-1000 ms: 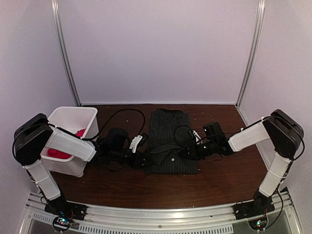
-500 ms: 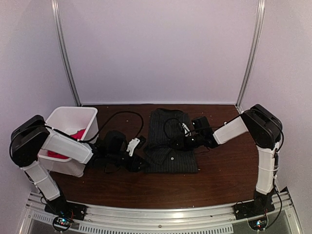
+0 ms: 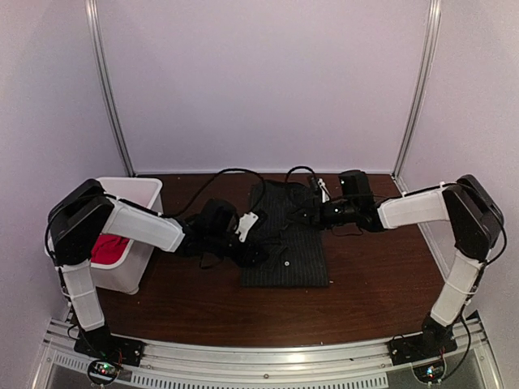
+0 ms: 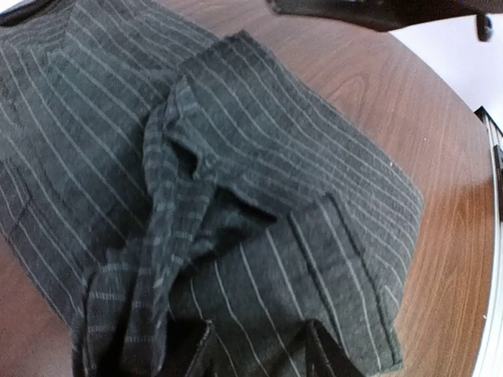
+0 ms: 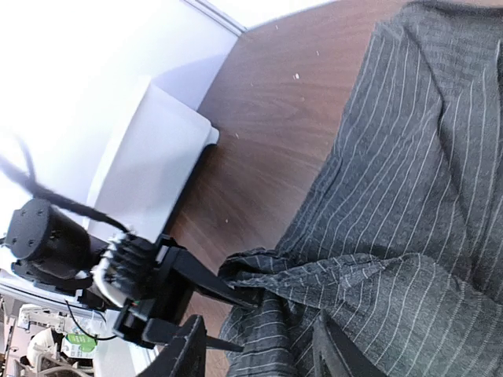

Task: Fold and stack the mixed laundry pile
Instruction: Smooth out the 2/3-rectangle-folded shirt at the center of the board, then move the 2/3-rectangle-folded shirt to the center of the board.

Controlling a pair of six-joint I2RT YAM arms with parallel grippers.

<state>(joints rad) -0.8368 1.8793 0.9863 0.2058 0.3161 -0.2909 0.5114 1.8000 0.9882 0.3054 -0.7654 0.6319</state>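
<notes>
Folding garment 1 of 2: the pinstriped shirt (image 3: 285, 243) lies mid-table, the left gripper (image 4: 259, 342) part open at a bunched fold over its body, the right gripper (image 5: 259, 345) with jaws apart above its middle; the next move probably calls for laying that fold flat, while the red T-shirt (image 3: 104, 248) sits in the white bin (image 3: 134, 194).

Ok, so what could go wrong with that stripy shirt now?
1. The sleeve lies bunched on the pinstriped shirt right by the left tool; pulling away could drag the fold open.
2. The right tool is close over the same cloth and might snag it.
3. The red T-shirt sits in the white bin; stacked on a lumpy shirt, it could slide off.
</notes>
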